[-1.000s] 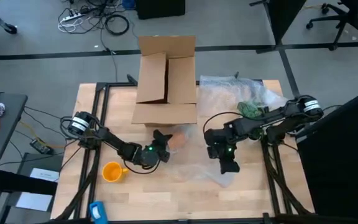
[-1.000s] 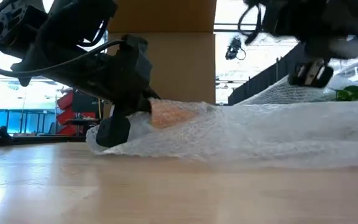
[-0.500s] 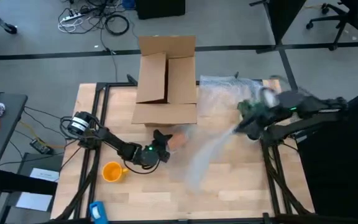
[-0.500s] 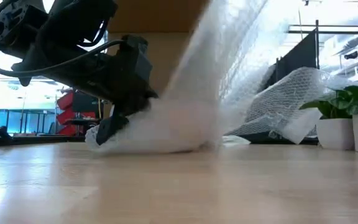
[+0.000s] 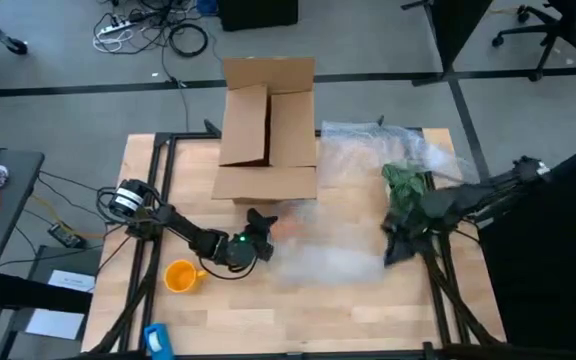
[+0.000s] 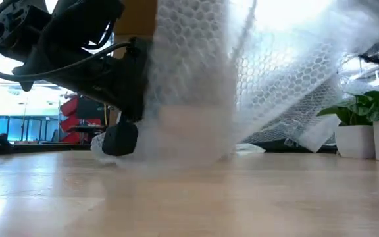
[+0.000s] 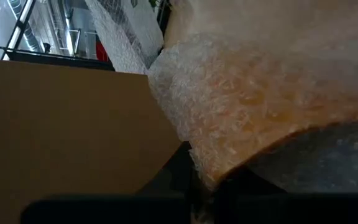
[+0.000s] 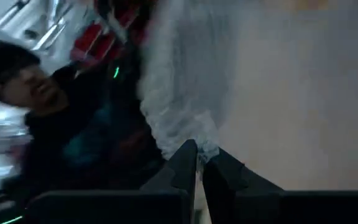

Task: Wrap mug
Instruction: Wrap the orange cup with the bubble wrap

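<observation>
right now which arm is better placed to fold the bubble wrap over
The right. Its end effector is shut on an edge of the bubble wrap, lifted off the table. The left end effector is low, pinning the wrap's other end by the cardboard box.

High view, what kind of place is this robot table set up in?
Probably a robotics lab or office workspace: grey floor with loose cables, a black wheeled office chair, and a wooden table holding an open brown cardboard box.

Mug (image 5: pixel 180 275): small, glossy yellow-orange, one loop handle pointing toward the table's middle; mouth up, unwrapped, on the table's near left part
</observation>
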You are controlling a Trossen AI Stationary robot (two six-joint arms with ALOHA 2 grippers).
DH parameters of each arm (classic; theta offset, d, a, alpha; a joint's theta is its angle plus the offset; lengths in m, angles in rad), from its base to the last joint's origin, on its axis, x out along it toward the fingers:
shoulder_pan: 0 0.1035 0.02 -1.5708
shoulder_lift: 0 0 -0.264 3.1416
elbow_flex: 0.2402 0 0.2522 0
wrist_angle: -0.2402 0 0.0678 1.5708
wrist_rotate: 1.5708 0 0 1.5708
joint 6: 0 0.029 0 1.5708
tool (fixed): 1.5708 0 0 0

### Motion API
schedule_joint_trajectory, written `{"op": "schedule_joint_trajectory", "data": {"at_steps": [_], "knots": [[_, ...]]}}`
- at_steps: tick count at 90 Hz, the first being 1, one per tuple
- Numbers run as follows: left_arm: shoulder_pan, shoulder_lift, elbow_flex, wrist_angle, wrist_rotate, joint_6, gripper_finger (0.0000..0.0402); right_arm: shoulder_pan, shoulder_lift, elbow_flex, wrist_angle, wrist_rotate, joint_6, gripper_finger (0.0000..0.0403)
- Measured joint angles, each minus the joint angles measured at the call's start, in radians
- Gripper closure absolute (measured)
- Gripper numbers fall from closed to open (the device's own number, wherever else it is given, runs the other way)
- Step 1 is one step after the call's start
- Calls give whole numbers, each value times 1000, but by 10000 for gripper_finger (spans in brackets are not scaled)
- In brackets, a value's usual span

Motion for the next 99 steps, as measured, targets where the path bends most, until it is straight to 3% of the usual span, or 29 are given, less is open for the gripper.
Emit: {"op": "schedule_joint_trajectory", "data": {"at_steps": [9, 20, 45, 56, 76, 91, 99], "knots": [[0, 0, 0, 1, 3, 51, 392, 79, 88, -28, 16, -34, 191, 403], [0, 0, 1, 4, 9, 148, 392, 130, 173, -7, -68, -33, 314, 403], [-16, 2, 3, 51, 6, 413, 392, 183, 245, 179, -510, -50, 364, 403], [-32, 3, 40, 23, -11, 540, 392, 211, 242, 247, -631, -11, 350, 402], [-48, 3, 114, -97, -15, 629, 392, 225, 243, 259, -652, -8, 474, 379], [-48, 3, 116, -112, -26, 630, 392, 251, 257, 248, -663, 58, 487, 340], [-48, 3, 116, -111, -28, 631, 392, 262, 287, 236, -656, 39, 544, 312]]}}
